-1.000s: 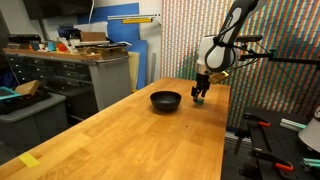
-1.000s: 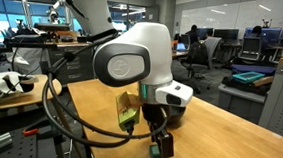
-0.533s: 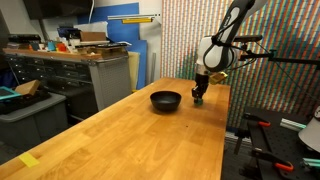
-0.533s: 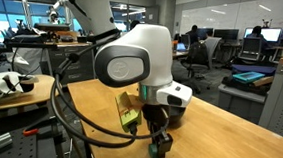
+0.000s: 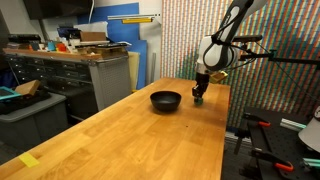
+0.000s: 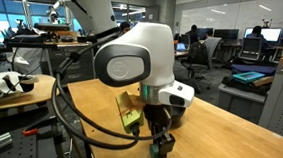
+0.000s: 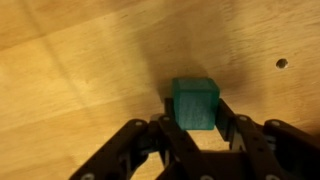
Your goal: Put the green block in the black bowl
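In the wrist view the green block (image 7: 194, 103) sits on the wooden table between my two black fingers, which press against its left and right sides. My gripper (image 7: 194, 112) is shut on the block. In both exterior views the gripper (image 5: 198, 98) (image 6: 160, 145) is low at the tabletop, with a bit of the green block (image 6: 159, 144) showing between the fingers. The black bowl (image 5: 166, 100) stands on the table just beside the gripper, a short gap away. Behind the robot's white wrist, only a dark edge of the bowl (image 6: 177, 116) shows.
The long wooden table (image 5: 130, 140) stretches toward the camera, with a yellow tape mark (image 5: 30, 160) near its front corner. A small screw hole (image 7: 282, 63) marks the wood near the block. Grey cabinets (image 5: 70, 75) stand beyond the table's side. Cables (image 6: 64, 114) loop around the arm.
The fingers have closed onto the green block; a second ago they stood wider. The arm itself has barely moved.
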